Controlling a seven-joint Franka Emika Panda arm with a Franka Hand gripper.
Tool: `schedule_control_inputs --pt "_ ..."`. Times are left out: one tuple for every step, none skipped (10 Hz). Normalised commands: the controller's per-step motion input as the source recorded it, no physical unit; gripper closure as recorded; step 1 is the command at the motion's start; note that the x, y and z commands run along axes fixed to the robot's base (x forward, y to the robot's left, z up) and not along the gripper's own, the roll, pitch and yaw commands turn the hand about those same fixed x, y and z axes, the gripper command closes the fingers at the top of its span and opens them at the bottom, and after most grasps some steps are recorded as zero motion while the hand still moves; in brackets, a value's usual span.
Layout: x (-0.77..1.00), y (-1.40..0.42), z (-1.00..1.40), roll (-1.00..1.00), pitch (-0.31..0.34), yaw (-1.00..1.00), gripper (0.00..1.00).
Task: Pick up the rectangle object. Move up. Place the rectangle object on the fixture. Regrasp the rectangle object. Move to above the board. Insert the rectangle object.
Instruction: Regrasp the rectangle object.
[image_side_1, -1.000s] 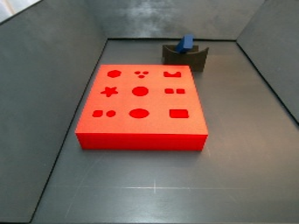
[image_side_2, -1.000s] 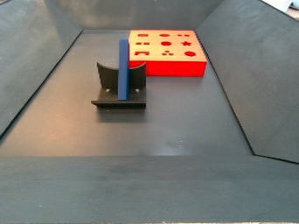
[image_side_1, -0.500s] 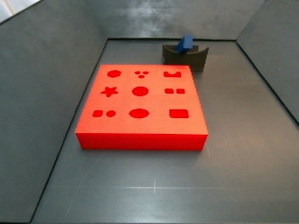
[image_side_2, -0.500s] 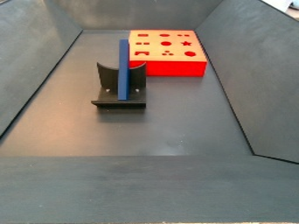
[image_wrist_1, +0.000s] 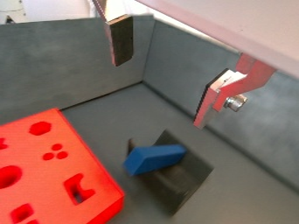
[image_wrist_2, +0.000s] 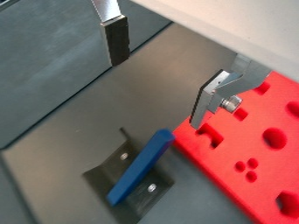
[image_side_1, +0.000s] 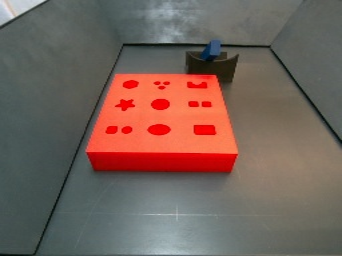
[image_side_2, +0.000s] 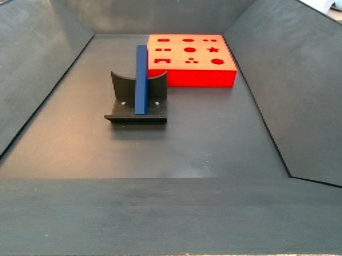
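My hand empty, fingers spread, above rectangle object leaning on fixture, ready for regrasp.

The rectangle object leans on the fixture beside the board, the open claw above them.

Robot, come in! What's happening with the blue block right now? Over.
Gripper high above, jaws open, empty. Rectangle object leaning on fixture. Board beside it, nothing in the way.
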Motion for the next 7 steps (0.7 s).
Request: schedule_control_inputs --pt "0.02 -0.02 0.00 1.00 0.006 0.03 0.00" --pt "0.03 -0.03 0.00 1.00 0.011 0.03 0.00" --pt "0.05 -0.03 0.00 1.00 0.029 0.04 0.00" --pt "0.06 -0.03 -0.01 1.00 0.044 0.04 0.00" --pt "0.07 -0.03 0.00 1.00 0.062 0.05 0.00" --pt "0.08 -0.04 0.00 1.00 0.083 0.06 0.00" --pt "0.08 -0.04 0.00 1.00 0.105 0.08 0.00"
